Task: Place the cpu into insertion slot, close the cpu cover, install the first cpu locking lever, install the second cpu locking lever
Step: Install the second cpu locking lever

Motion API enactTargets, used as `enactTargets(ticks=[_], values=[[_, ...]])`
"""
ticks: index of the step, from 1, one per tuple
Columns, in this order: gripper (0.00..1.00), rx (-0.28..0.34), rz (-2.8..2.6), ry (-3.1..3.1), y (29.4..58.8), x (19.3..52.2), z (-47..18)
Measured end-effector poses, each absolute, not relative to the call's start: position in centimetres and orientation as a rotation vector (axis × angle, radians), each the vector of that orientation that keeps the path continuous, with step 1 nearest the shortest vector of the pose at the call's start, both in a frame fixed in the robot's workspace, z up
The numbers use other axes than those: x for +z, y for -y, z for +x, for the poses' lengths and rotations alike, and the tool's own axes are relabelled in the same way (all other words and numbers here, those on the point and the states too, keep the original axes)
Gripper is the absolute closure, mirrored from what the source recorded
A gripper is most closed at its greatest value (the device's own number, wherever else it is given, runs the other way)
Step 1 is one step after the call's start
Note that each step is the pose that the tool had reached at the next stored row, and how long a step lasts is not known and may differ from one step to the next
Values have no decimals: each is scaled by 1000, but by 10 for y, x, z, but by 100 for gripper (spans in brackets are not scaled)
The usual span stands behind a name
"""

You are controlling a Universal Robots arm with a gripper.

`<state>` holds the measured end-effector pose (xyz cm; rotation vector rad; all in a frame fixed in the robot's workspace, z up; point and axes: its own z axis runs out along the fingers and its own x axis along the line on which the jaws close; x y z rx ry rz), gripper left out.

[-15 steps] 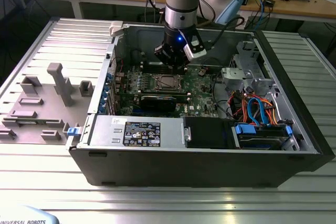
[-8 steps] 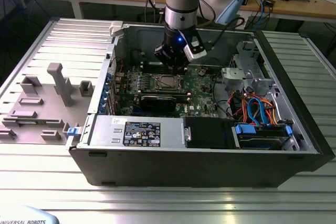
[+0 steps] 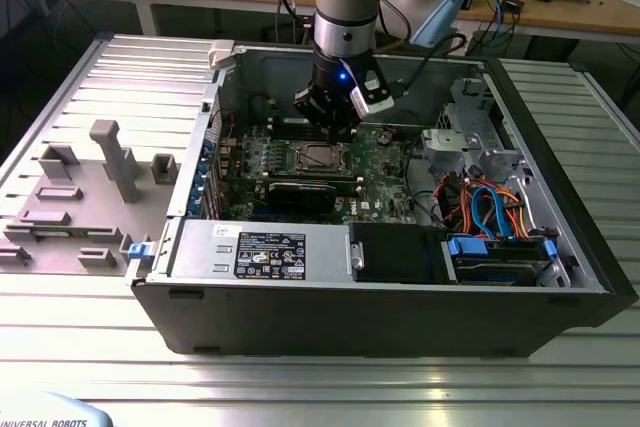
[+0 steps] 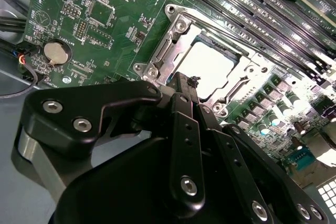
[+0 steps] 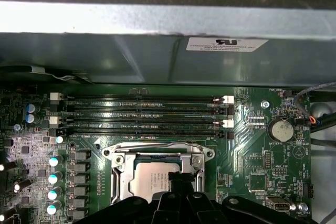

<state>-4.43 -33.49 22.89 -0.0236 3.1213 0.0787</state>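
The pincer (image 4: 185, 85) is seen with its fingers drawn together, empty, poised directly above the insertion slot (image 5: 157, 179) on the green board. The cpu (image 4: 210, 66) is already seated there, framed by the cpu cover (image 4: 173, 43), just beyond the fingertips.

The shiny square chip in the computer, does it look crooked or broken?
No. The cpu lies flat and square in the insertion slot, with the cpu cover down around it. The gripper hangs just above. Nothing looks odd.
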Motion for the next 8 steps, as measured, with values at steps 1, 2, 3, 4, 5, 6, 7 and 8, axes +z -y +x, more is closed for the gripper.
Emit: enactTargets(ticks=[1,2,3,4,5,6,7,8], values=[[89,79,-24,-3121,335,229,-44],[89,79,-24,-3121,335,229,-44],[89,79,-24,-3121,335,229,-44],[89,79,-24,-3121,335,229,-44],[89,79,-24,-3121,335,229,-44],[89,79,-24,-3121,335,229,-44],[89,79,-24,-3121,335,229,-44],[89,79,-24,-3121,335,229,-44]])
